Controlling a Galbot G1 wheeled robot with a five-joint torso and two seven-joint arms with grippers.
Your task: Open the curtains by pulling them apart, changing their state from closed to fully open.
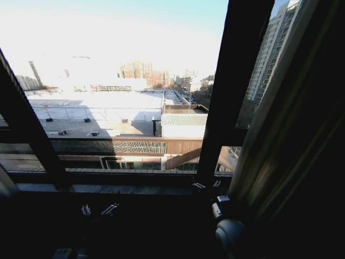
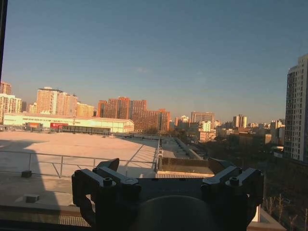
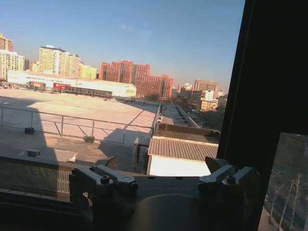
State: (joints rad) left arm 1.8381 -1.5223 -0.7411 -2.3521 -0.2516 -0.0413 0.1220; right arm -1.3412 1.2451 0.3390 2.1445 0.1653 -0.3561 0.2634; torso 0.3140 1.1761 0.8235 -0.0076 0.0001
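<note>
The sheer pleated curtain panel hangs bunched at the window's right edge. Both grippers, left and right, hold nothing, jaws spread. Loose fabric could slide back.

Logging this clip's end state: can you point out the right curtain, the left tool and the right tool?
Right curtain [image 1: 291, 140], head view, pleated folds bunched at the window's right side.
Left tool [image 2: 163, 180], left wrist view, gap midway between its spread fingertips.
Right tool [image 3: 161, 175], right wrist view, gap midway between its spread fingertips.
</note>
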